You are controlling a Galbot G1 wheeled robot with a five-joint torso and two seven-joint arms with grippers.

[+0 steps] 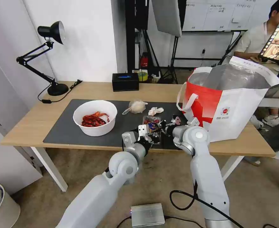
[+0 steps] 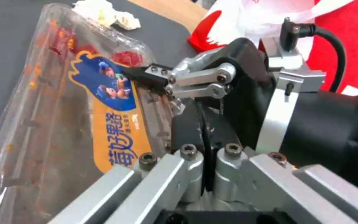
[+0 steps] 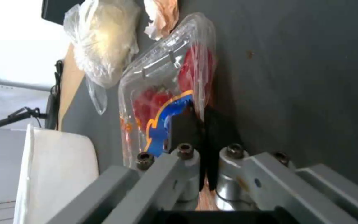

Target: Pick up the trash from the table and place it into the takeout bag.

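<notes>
Tray: clear hinged plastic tray [image 1: 151,121], glossy, red bits inside, on the dark mat near the table's [image 1: 28,126] front edge.
Left gripper [image 2: 202,124]: pinched on the tray rim.
Right gripper [image 3: 202,124]: pinched on the same tray.
Neighbours: tissue [image 1: 155,110], knotted bag [image 1: 135,106] just behind; bowl [image 1: 95,117] leftward.
Takeout bag [image 1: 231,104]: upright, foil-lined mouth open, right of tray.

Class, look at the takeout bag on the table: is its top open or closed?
Open. The takeout bag stands upright on the table, its mouth spread wide so the silver foil lining shows, white handles hanging down outside.
</notes>
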